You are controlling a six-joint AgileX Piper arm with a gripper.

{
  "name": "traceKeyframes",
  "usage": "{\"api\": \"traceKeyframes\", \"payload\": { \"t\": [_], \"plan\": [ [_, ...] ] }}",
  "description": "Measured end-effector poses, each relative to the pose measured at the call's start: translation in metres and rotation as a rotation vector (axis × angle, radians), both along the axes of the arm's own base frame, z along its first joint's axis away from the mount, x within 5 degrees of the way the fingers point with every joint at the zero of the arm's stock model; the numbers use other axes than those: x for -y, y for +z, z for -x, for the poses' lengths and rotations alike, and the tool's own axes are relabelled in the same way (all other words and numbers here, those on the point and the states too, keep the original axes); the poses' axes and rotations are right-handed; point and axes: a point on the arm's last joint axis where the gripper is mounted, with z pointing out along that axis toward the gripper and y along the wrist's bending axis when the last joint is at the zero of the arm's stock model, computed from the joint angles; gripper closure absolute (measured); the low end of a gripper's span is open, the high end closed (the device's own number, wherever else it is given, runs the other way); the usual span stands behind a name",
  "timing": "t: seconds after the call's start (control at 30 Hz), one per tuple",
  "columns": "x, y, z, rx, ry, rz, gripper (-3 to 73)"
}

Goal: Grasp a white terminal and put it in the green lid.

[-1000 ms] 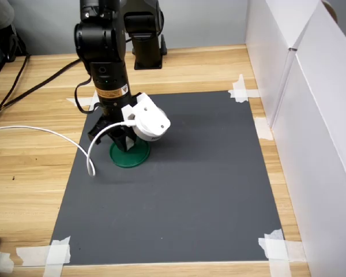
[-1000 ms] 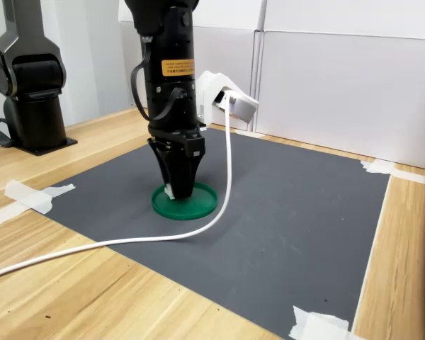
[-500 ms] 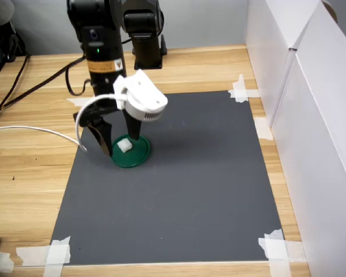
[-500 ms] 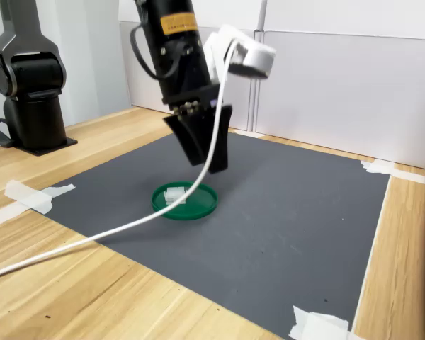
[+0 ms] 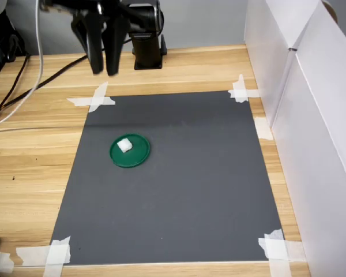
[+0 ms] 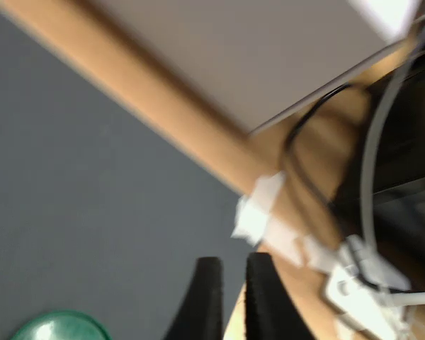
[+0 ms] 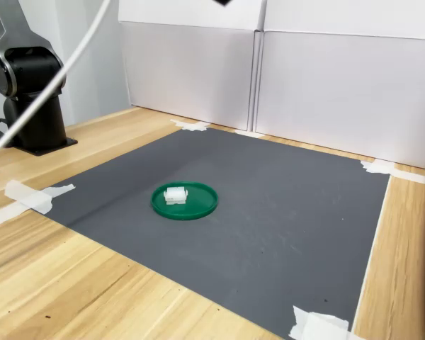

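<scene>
Grey mat [image 5: 184,184], white terminal [image 5: 125,145] inside green lid [image 5: 137,158]; end effector [image 5: 104,70] nearly pressed together, empty.

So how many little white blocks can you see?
1. The white terminal sits inside the green lid on the dark mat, off-centre, towards the first exterior view's left. No other blocks show in both exterior views.

The small white cubic plastic terminal [image 5: 124,145] was set inside the flat round dark-green plastic lid [image 5: 135,157], toward the first exterior view's left. The lid was laid on the flat dark-grey mat [image 5: 184,184], toward its left side in both exterior views. The mat was spread on the light wooden table [image 5: 29,173]. The black two-fingered gripper [image 5: 104,63] was held high above the mat.
</scene>
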Motion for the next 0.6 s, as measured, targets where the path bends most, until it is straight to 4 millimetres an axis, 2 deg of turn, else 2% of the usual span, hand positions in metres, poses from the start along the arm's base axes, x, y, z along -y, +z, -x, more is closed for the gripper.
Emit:
{"api": "traceKeyframes", "payload": {
  "t": [0.13, 0.27, 0.43, 0.6],
  "plan": [
    [0.002, 0.014, 0.033, 0.146, -0.077, -0.167, 70.3],
    [0.013, 0.009, 0.069, 0.268, -0.226, -0.448, 70.9],
    [0.018, -0.024, 0.112, 0.326, -0.355, -0.675, 70.9],
    [0.017, -0.072, 0.136, 0.298, -0.408, -0.706, 71.0]
  ]
}}
